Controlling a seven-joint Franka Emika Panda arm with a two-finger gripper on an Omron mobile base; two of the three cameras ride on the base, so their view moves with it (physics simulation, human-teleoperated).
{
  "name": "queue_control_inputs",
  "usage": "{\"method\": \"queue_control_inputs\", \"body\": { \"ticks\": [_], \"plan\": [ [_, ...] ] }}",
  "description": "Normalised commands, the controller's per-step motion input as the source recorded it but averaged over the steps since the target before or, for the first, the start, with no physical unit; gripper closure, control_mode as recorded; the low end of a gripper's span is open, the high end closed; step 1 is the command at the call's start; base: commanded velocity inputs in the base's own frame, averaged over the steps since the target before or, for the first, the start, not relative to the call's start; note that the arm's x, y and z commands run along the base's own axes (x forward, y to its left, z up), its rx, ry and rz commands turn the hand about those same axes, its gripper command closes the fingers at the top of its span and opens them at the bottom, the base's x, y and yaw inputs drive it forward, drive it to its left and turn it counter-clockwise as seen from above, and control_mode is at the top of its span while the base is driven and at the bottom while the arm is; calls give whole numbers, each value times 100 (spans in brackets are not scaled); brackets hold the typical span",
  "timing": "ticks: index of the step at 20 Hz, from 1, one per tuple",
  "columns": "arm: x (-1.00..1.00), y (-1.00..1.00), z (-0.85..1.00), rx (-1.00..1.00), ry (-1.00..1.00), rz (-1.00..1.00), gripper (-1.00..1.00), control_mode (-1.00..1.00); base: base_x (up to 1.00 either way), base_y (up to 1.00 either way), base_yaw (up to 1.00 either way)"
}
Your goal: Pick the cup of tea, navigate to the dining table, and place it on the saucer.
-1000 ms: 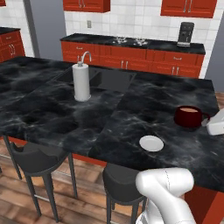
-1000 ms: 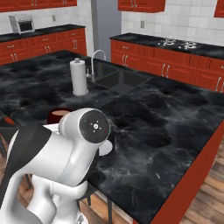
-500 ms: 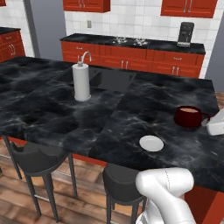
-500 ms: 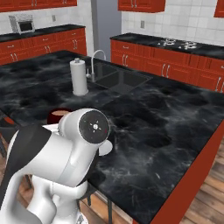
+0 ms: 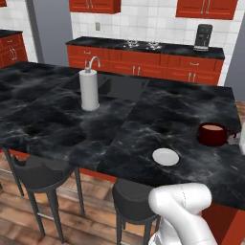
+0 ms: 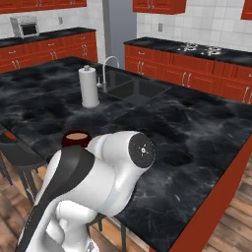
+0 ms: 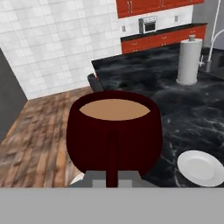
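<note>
Hand view, cup: the cup of tea [image 7: 114, 131] is closest to the camera, dark maroon, upright, full of light brown liquid, its handle pointing at the lens.
Gripper: closed on the cup's handle at the bottom of the hand view; the grey fingers show on either side of the handle, in front of the cup.
Saucer: the saucer [image 7: 200, 168] is a flat white round plate, bare, low and to the right of the cup in the hand view, apart from it.
Left base view, near edge: the saucer [image 5: 165, 156] lies close to the near edge of the dining table [image 5: 119, 119], with two dark stools [image 5: 43, 173] tucked under that edge.
Left base view, cup: the cup [image 5: 212, 134] sits further back and to the right of the saucer, near the table's right end; whether it touches the top cannot be told.
Right base view: the cup [image 6: 76, 140] peeks out just left of the white arm.
Mid table: a white paper-towel roll [image 5: 89, 90] stands upright beside the built-in sink [image 5: 112, 87] and faucet [image 5: 93, 61].
Far: the wall counter [image 5: 148, 60] with red cabinets carries a dark coffee machine [image 5: 203, 37].
</note>
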Motion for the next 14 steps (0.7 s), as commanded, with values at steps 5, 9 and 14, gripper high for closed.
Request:
{"method": "queue_control_inputs", "body": {
  "ticks": [5, 9, 14],
  "plan": [
    [43, -2, -30, -5, 0, 23, 100, -100, 0, 0, 0],
    [41, -1, -30, -5, 0, 19, 100, -100, 0, 0, 0],
    [26, -4, -51, -1, -3, 8, 100, -100, 0, 0, 0]
  ]
}}
